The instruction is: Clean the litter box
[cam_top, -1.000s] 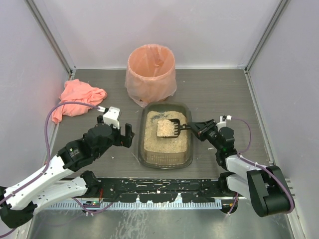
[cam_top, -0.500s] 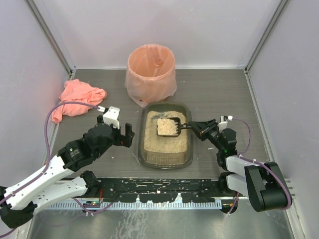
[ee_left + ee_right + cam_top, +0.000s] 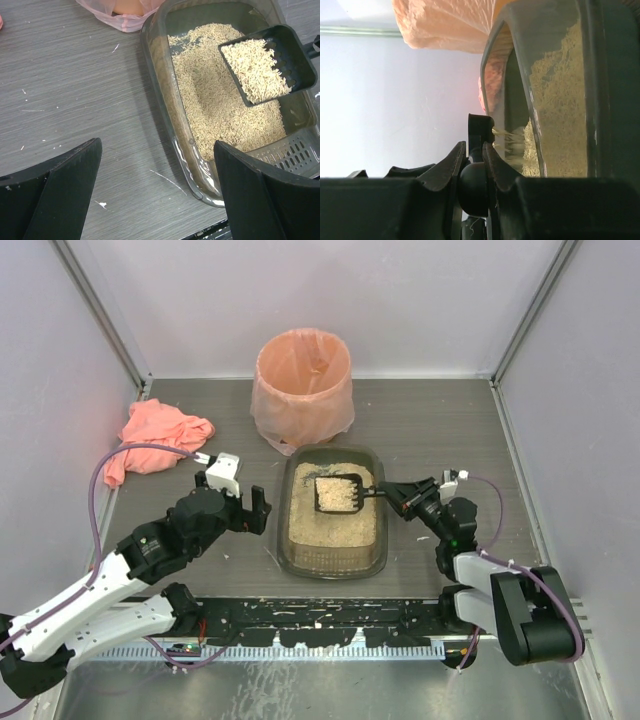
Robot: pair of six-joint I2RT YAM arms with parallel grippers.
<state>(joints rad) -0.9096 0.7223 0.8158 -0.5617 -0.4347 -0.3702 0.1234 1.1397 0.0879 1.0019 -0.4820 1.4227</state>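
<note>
A litter-filled scoop (image 3: 338,494) is clamped in the right gripper (image 3: 391,494), ahead of its fingers, over the litter box (image 3: 332,562); the left gripper (image 3: 252,514) is held open beside it.

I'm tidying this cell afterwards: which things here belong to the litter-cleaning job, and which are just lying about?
In the job: litter box, scoop in the right gripper, bag-lined bin (likely for waste).
Lying about: pink cloth, far left.
</note>
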